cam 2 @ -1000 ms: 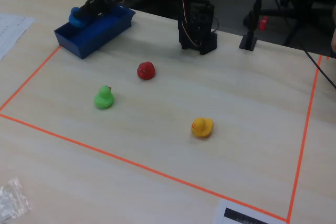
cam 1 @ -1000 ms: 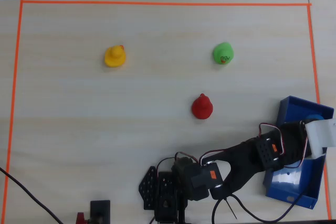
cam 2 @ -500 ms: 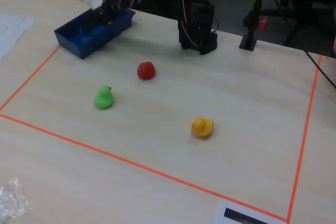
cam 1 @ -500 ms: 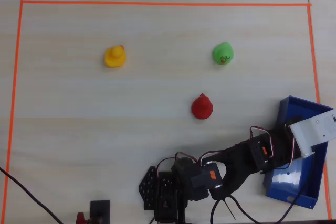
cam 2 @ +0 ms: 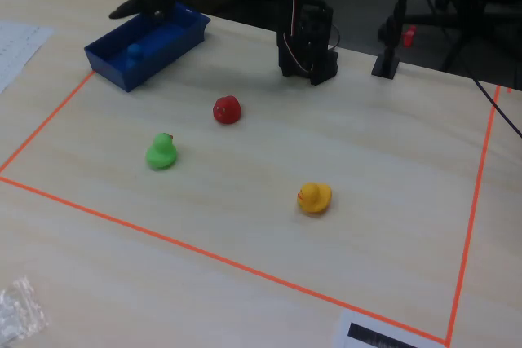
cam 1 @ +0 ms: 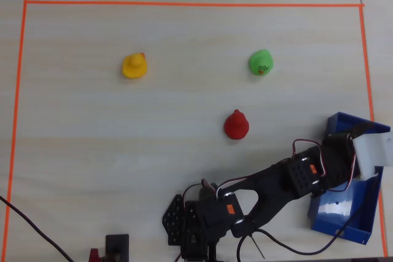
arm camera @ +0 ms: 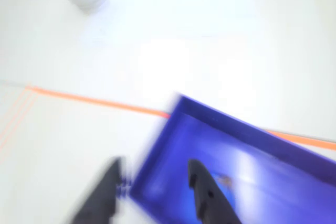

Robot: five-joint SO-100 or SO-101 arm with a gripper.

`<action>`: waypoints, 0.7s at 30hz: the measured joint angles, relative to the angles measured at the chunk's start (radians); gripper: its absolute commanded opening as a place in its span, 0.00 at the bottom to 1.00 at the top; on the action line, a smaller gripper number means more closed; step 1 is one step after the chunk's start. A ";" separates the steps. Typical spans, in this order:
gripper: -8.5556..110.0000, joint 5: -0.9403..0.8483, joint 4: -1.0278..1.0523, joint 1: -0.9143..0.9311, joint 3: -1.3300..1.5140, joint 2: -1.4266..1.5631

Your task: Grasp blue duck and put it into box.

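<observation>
Closest to the wrist lens are the two dark fingers (arm camera: 206,195), blurred but plainly spread wide, and the gripper (arm camera: 155,169) has nothing between them. They hang just above the near corner of the blue box (arm camera: 252,129), one finger over the floor of the box and the other outside its wall. From across the room, in the fixed view, a small rounded lump of slightly paler blue sits on the box floor under the arm, and I take that for the blue duck (cam 2: 134,50). So it looks to be inside the box (cam 2: 122,71) and not in the grip. It reads as a light, hollow, squeezable toy with a smooth and rather slippery skin. If it needed taking up again, I would pinch it across the plump body and not by the head. Farther out on the table (cam 2: 367,136), well apart from the box, stand the red duck (cam 2: 227,109), the green duck (cam 2: 161,151) and the yellow duck (cam 2: 314,198). The duck is hard to make out: blue on blue in the fixed view, lost in smear in the wrist view, and in the overhead view the arm and its white camera block cover part of the box (cam 1: 344,228).
</observation>
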 measured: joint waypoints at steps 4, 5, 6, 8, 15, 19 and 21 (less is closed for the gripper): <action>0.07 0.140 0.216 -0.100 -0.049 0.198; 0.07 0.147 0.247 -0.137 -0.032 0.253; 0.07 0.146 0.267 -0.178 -0.002 0.316; 0.07 0.140 0.298 -0.281 0.084 0.453; 0.07 0.106 0.626 -0.707 0.393 0.951; 0.07 0.078 0.821 -0.925 0.589 1.210; 0.07 0.075 0.888 -1.017 0.695 1.315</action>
